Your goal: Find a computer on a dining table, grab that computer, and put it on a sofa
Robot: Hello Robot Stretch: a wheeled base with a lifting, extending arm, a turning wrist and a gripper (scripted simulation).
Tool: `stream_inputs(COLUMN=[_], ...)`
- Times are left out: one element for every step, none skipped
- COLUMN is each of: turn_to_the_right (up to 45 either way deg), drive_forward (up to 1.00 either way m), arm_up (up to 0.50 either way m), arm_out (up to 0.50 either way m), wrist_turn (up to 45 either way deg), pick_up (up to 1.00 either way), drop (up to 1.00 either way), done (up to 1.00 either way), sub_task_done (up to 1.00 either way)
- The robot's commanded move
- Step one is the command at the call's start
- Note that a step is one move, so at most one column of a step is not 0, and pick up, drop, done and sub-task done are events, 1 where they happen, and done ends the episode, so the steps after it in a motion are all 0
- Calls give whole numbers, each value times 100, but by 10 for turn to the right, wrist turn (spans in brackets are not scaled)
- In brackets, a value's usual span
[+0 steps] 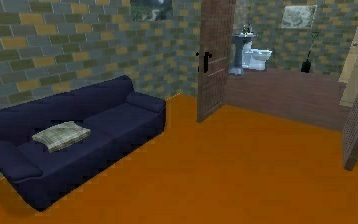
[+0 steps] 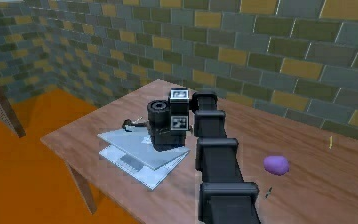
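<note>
Gripper (image 2: 135,127) first: it sits at the far end of the arm (image 2: 222,165) above the table (image 2: 307,195), its dark body and thin fingers lying across a pale, flat computer (image 2: 137,165). Whether it touches that computer, or holds anything at all, cannot be told, because the computer lies on the table right behind the fingers. The computer rests flat, close to the table's edge above the one leg (image 2: 80,188) in sight.

That placing is the first worry, as I judge it. A sideways nudge rather than a clean lift could slide the computer over the table's edge onto the orange floor (image 2: 17,180). A thin, wide slab caught at one spot may also tip or slip once it leaves the table. Farther in on the table lies a small purple thing (image 2: 276,163) — a swing of the arm along the table could knock it away.

Off the table, across open floor, stands the dark blue sofa (image 1: 107,115) with a grey folded thing (image 1: 60,135) on one seat. Set on that uneven bundle, or too near the cushion's front, the computer could slide off.
</note>
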Motion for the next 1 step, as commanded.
stream_inputs(turn_to_the_right=[0], drive_forward=[0], arm_up=[-30], arm_out=[0], wrist_turn=[0], pick_up=[0], drop=[0], done=[0], sub_task_done=[0])
